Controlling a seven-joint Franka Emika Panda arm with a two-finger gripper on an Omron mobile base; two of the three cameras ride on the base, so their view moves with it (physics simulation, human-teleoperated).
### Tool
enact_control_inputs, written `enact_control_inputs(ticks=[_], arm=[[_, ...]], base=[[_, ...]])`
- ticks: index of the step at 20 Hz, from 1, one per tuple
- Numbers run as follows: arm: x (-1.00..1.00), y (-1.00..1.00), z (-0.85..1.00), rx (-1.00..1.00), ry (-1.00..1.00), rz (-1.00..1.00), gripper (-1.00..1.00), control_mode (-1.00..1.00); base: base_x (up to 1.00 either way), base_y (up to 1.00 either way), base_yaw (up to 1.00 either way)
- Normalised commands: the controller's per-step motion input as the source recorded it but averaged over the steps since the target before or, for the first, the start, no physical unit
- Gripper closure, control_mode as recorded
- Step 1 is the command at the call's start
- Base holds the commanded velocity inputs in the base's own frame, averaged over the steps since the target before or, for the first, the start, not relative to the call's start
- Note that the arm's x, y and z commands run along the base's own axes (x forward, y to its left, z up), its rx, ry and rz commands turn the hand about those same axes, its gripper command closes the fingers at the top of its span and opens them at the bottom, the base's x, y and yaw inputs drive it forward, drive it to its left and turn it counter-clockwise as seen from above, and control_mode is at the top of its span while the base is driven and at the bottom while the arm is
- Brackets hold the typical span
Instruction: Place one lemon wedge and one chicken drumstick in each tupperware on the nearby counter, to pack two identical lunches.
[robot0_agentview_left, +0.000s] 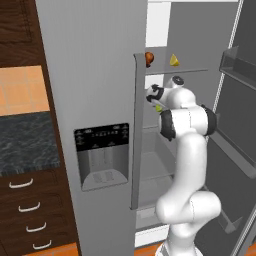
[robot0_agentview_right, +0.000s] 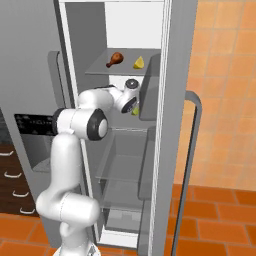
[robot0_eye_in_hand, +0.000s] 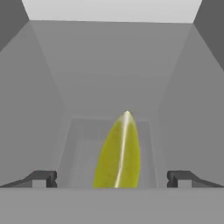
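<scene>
My gripper (robot0_eye_in_hand: 112, 178) is open inside the fridge, above a middle shelf. A yellow-green lemon wedge (robot0_eye_in_hand: 119, 153) lies between its fingertips (robot0_eye_in_hand: 43, 178), apart from both. The base views show that wedge (robot0_agentview_left: 158, 107) (robot0_agentview_right: 135, 111) just under the hand. On the shelf above lie a brown chicken drumstick (robot0_agentview_left: 149, 58) (robot0_agentview_right: 114, 59) and a second lemon wedge (robot0_agentview_left: 173, 60) (robot0_agentview_right: 138, 63) to its right. The marbled counter (robot0_agentview_left: 25, 142) runs to the left of the fridge. The tupperware is out of view.
The fridge's left door (robot0_agentview_left: 100, 155) with its dispenser panel stands shut beside the arm. The right door (robot0_agentview_left: 240, 100) (robot0_agentview_right: 175, 125) is swung open, with bins on its inside. Dark drawers (robot0_agentview_left: 30, 205) sit under the counter. Lower fridge shelves (robot0_agentview_right: 125, 170) lie below the hand.
</scene>
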Motion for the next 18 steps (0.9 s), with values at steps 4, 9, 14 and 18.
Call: enact_control_inputs(ticks=[4, 9, 14, 18], arm=[[0.30, -0.04, -0.51, 0.00, 0.00, 0.00, -1.00, -1.00], [0.30, -0.01, -0.24, 0.00, 0.00, 0.00, -1.00, -1.00], [0.00, -0.07, -0.26, 0.00, 0.00, 0.00, -1.00, -1.00], [-0.01, -0.01, 0.01, 0.00, 0.00, 0.00, -1.00, -1.00]], base=[[0.00, 0.00, 0.00], [0.00, 0.00, 0.00], [0.00, 0.00, 0.00], [0.00, 0.00, 0.00]])
